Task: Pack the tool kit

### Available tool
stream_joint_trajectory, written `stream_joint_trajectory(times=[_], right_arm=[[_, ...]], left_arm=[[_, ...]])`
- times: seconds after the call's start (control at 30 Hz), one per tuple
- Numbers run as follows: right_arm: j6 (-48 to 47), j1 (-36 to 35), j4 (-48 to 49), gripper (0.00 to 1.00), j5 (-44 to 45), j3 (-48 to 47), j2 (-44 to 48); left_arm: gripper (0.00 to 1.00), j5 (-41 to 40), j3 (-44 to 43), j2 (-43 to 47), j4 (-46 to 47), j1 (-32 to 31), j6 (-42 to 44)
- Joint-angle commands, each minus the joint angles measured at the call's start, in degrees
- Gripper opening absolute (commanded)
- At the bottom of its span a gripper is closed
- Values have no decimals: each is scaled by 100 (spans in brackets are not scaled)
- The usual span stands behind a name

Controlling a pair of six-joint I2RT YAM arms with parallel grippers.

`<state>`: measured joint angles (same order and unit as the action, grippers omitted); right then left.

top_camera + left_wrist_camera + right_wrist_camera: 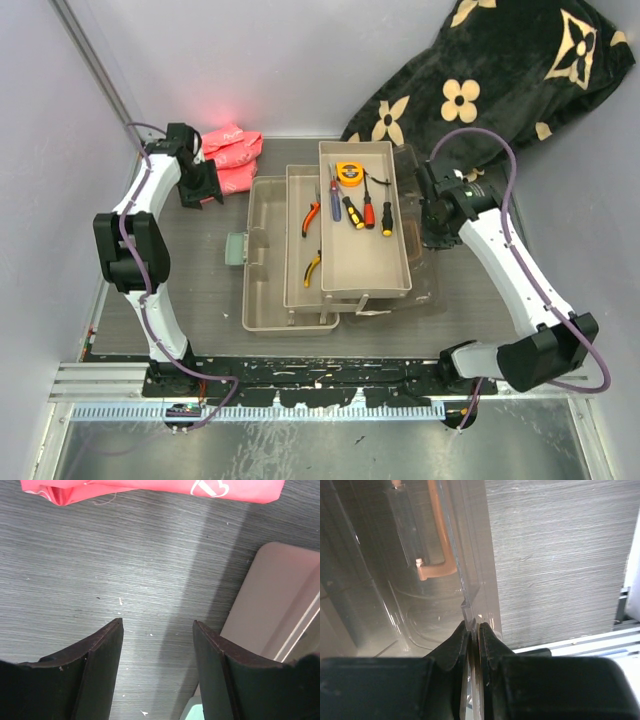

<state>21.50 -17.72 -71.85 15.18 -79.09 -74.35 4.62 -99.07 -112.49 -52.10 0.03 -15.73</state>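
Two claws differ: right gripper clamped on clear lid rim, likely moving lid; left gripper fingers apart, holding nothing, over table.

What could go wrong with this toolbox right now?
The right pincer pinches only the thin edge of the clear lid, so it might slip. Moving that lid could jolt the loose screwdrivers in the top tray. The left pincer hangs open, off the toolbox, steadying nothing.

1 toolbox, 2 pliers, 1 tape measure, 1 blanket.
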Motion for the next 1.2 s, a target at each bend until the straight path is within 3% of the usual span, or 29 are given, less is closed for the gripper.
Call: stream_joint_trajectory(times=[0.0,0.57,1.17], right_arm=[[851,-476,678,1,972,-999,-114],[1095,-1463,-15,1,2516,-2525,-613],[1650,-3180,-440,1,3553,-3289,-1592]], left_arm=[[58,-410,74,-28,192,62,20],[53,-127,613,-542,666,181,198],[52,957,949,-671,783,-819,-66]])
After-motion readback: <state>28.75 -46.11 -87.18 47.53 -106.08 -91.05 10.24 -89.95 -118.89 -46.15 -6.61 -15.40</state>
